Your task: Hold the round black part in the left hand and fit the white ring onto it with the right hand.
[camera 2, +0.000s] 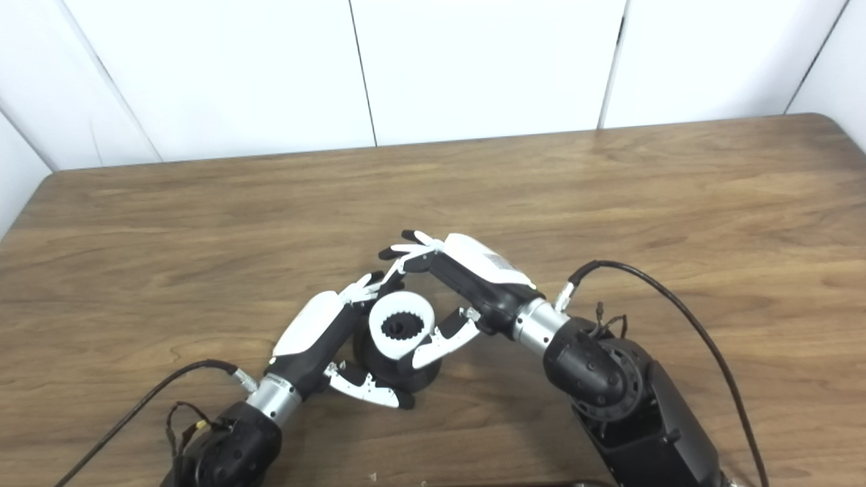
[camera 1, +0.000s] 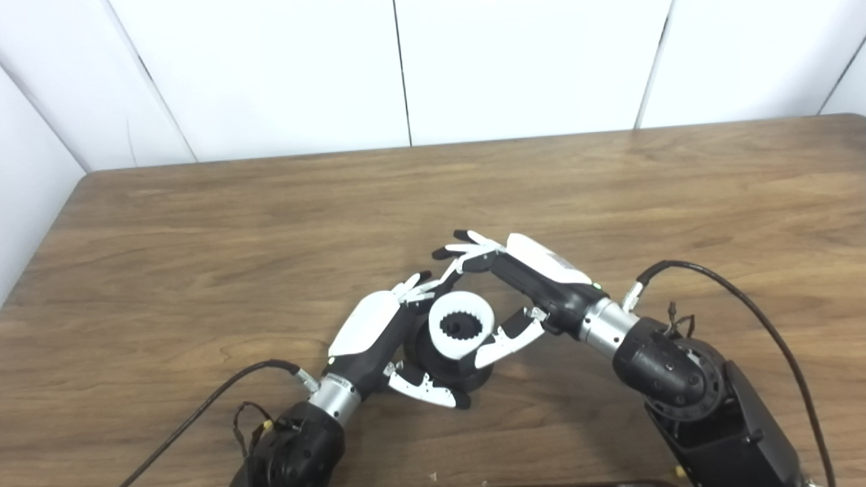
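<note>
The round black part [camera 1: 438,365] stands on the wooden table [camera 1: 203,230] near the front middle. My left hand [camera 1: 369,328] is shut on it, fingers behind and thumb across its front base. The white ring [camera 1: 446,346] sits on top of the black part, and a black toothed hub [camera 1: 463,327] shows through its hole. My right hand [camera 1: 534,270] reaches in from the right. Its thumb rests against the ring's right side, and two fingers stretch out straight beyond the ring, while the others bend down against its back left side. The same scene shows in the right eye view, with the ring [camera 2: 388,342] on the black part [camera 2: 382,370].
Black cables run from both wrists, one looping at the right [camera 1: 744,304] and one at the lower left [camera 1: 203,406]. White wall panels [camera 1: 406,67] stand behind the table's far edge. The table's left edge [camera 1: 40,257] is near a white wall.
</note>
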Motion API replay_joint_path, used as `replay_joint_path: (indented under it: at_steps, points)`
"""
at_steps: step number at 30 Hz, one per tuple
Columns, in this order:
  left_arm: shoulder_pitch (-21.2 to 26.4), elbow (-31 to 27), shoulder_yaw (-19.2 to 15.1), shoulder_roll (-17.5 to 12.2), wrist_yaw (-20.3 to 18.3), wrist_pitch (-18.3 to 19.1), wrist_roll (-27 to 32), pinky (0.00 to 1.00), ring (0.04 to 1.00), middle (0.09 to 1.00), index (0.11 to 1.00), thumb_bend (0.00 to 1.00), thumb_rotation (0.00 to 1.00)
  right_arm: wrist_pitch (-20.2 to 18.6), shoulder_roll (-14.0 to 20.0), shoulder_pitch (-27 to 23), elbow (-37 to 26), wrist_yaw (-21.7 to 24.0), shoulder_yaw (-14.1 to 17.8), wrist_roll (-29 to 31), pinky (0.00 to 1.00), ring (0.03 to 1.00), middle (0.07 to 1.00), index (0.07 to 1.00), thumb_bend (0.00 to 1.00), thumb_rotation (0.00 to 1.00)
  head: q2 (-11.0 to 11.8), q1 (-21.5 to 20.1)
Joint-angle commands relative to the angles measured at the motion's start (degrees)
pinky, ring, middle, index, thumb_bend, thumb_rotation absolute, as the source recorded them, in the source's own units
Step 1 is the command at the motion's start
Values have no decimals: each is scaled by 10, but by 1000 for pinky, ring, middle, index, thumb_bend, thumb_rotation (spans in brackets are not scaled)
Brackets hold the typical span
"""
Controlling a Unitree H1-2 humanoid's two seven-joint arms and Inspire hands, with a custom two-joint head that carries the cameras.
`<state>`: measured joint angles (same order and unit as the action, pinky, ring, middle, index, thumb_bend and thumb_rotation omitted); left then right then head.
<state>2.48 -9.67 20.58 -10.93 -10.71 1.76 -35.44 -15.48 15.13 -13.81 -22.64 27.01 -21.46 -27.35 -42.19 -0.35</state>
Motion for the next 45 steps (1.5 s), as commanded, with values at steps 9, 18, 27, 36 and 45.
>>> replay_joint_path:
  at_steps: [9,18,27,36,45]
  points:
    - [8,-4,4,3,-1,2,-10,985,994,904,603,888,226,19,-5,-8,-8,-7,-3,-6,1000,1000,886,489,525,150,-2,2]
    - [7,-9,6,6,-4,12,-16,972,996,906,611,881,255,30,-2,-8,1,-9,-8,-10,1000,1000,887,490,525,152,-4,4]
    - [8,-12,6,7,-3,13,-13,984,990,902,601,876,225,31,-1,-6,3,-7,-8,-8,1000,1000,888,490,525,152,-6,6]
    - [6,-13,7,5,-1,10,-18,971,989,902,600,882,239,28,4,-5,2,-6,-5,-6,1000,1000,888,490,524,152,-8,7]
    - [5,-22,6,3,-8,20,-19,951,995,907,613,890,198,28,5,-2,8,-9,6,5,1000,1000,888,489,525,148,-9,7]
